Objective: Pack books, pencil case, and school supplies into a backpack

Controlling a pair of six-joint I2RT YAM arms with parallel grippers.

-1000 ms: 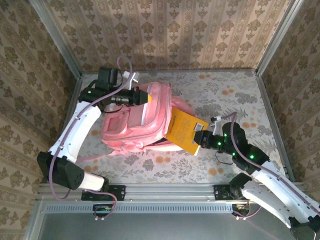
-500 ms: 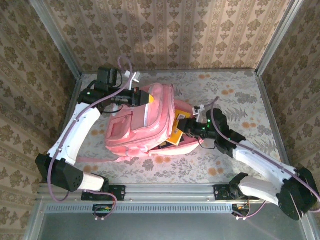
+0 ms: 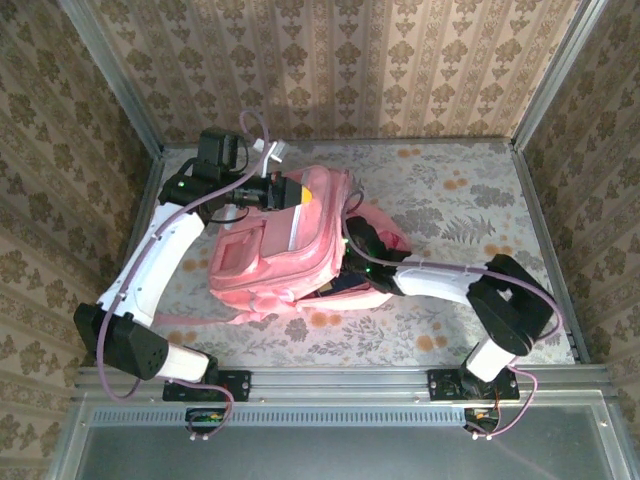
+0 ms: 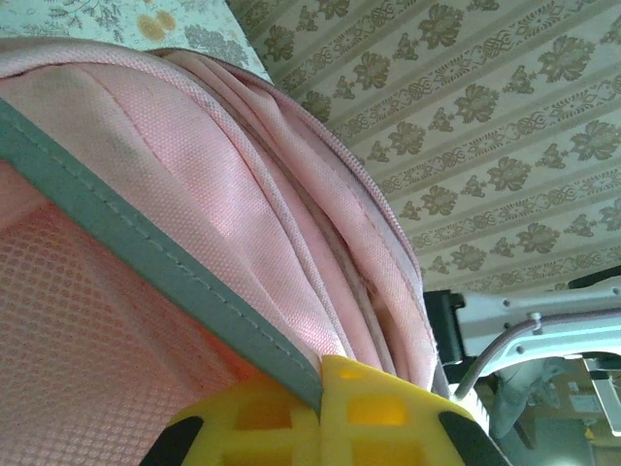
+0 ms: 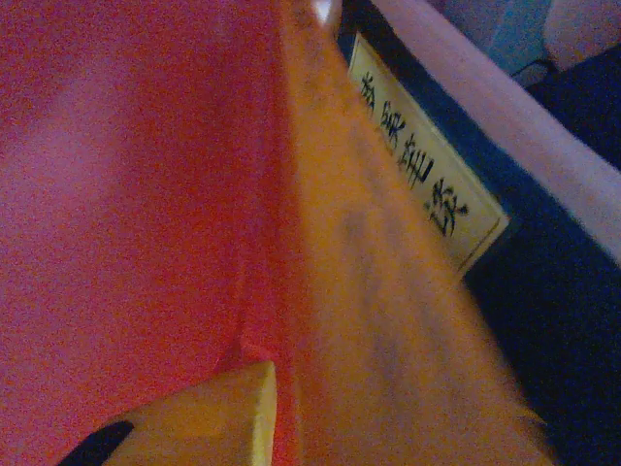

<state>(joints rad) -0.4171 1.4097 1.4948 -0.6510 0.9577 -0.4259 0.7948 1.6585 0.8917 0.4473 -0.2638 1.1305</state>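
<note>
You're clamping the L gripper onto the backpack at its top rim. Your R gripper is reaching inside w/ the yellow book lying against the navy book. Can't tell if it's gripping.

Top view: bright overhead light, sharp; faint shadow on back wall. Left wrist view: well lit, backpack fabric crisp, wallpaper softer. Right wrist view: dim, red-orange cast, heavy blur; label on navy book legible.
</note>
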